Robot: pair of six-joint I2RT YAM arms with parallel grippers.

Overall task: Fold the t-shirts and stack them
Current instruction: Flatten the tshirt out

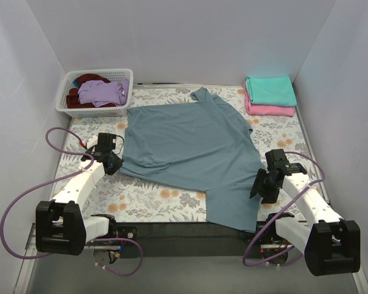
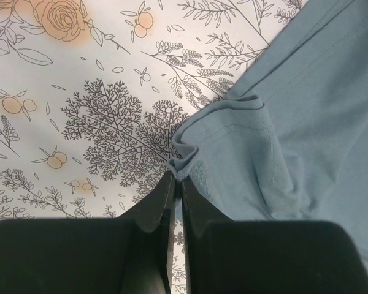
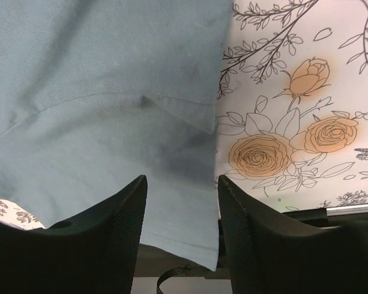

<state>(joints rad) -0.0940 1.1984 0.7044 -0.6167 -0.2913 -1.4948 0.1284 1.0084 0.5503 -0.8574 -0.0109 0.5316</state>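
The left claw [image 2: 178, 179] is closed on only a small pucker at the edge of the blue-grey shirt [image 1: 190, 147]. I think the cloth could slip out if this arm pulls quickly. The right claw [image 3: 182, 184] stands wide above the shirt's near right part and holds nothing. If it closes too shallow, it may catch 1 layer only and the fold would go crooked.

The shirt lies spread on the middle of the tabletop [image 1: 153, 199], which has a flower print. Its near corner reaches over the dark front strip [image 1: 172, 229] and could drag there. Pale walls stand on 3 sides. The teal shirt [image 1: 270, 90] lies folded on the pink shirt [image 1: 271, 111] at the far right.
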